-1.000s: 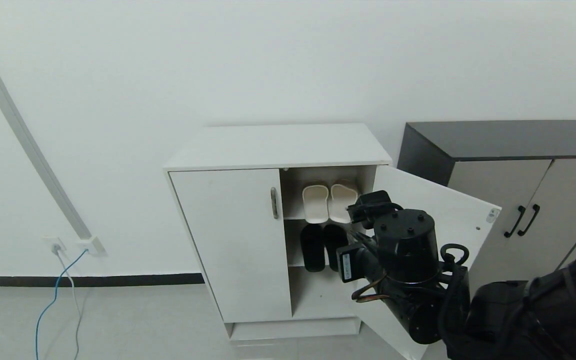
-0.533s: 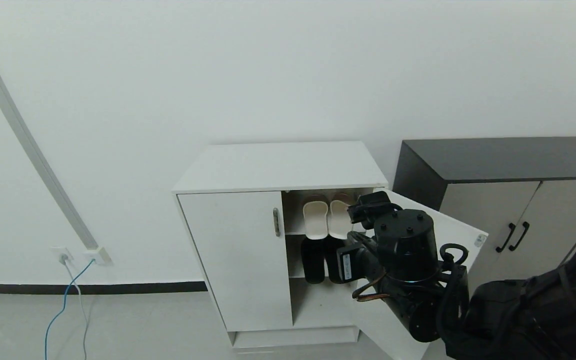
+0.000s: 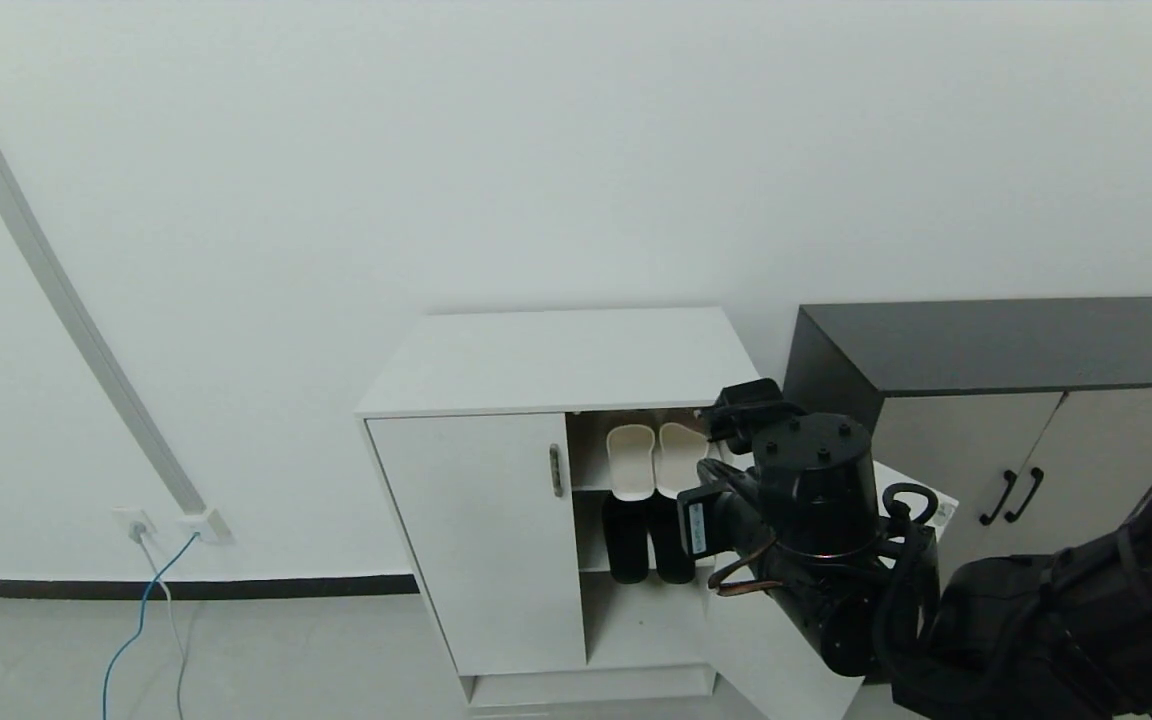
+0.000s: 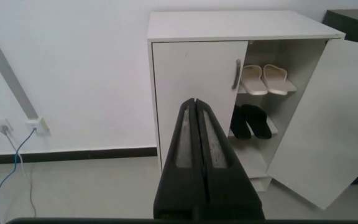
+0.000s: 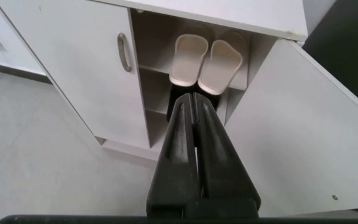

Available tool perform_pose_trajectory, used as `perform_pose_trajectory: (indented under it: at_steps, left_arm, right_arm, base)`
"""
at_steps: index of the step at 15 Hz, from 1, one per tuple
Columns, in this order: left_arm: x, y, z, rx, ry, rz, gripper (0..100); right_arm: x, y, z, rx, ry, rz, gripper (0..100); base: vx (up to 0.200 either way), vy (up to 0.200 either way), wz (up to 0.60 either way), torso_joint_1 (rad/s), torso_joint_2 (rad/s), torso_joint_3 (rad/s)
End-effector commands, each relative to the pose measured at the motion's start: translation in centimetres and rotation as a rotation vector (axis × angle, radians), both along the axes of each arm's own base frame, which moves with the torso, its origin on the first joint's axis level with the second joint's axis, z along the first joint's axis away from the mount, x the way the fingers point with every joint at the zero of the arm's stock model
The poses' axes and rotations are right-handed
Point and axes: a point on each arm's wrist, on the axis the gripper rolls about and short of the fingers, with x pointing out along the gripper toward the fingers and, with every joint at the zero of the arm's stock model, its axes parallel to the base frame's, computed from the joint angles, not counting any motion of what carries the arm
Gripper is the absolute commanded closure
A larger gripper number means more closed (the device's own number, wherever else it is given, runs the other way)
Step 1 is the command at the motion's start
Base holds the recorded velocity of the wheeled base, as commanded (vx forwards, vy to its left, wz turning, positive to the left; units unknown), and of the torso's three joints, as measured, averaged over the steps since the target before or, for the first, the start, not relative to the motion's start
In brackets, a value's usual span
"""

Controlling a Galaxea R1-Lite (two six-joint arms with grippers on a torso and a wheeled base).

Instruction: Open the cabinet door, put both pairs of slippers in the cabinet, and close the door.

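The white cabinet [image 3: 556, 360] stands against the wall with its left door [image 3: 481, 540] closed and its right door [image 4: 328, 118] swung open. A white pair of slippers [image 3: 656, 460] lies on the upper shelf, a black pair [image 3: 648, 550] on the shelf below. My right arm [image 3: 806, 520] hangs in front of the open door. The right gripper [image 5: 194, 96] is shut and empty, pointing at the shelves from a short way outside the opening, below the white slippers [image 5: 207, 59]. My left gripper [image 4: 195, 102] is shut and empty, farther back, facing the closed door.
A grey cabinet with a dark top [image 3: 996, 340] stands close on the right, just behind the open door. Wall sockets with cables [image 3: 171, 525] hang low on the left wall. The floor [image 3: 236, 650] left of the white cabinet is bare.
The head camera has moved: the whole scene sits lower and slightly smaller. The open door looks a little less wide. The right arm stays in front of it.
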Motion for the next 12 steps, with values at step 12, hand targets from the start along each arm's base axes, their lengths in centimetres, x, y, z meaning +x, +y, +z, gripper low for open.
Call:
perform_pose_trajectory:
  at_steps: [12]
  left_arm:
    - [0.0,0.01,0.03,-0.003,0.0,0.004,100]
  right_arm:
    - [0.2,-0.25,-0.22,-0.018,0.001,-0.006,100]
  base:
    - [0.0,0.0,-0.25,0.002,0.0,-0.002]
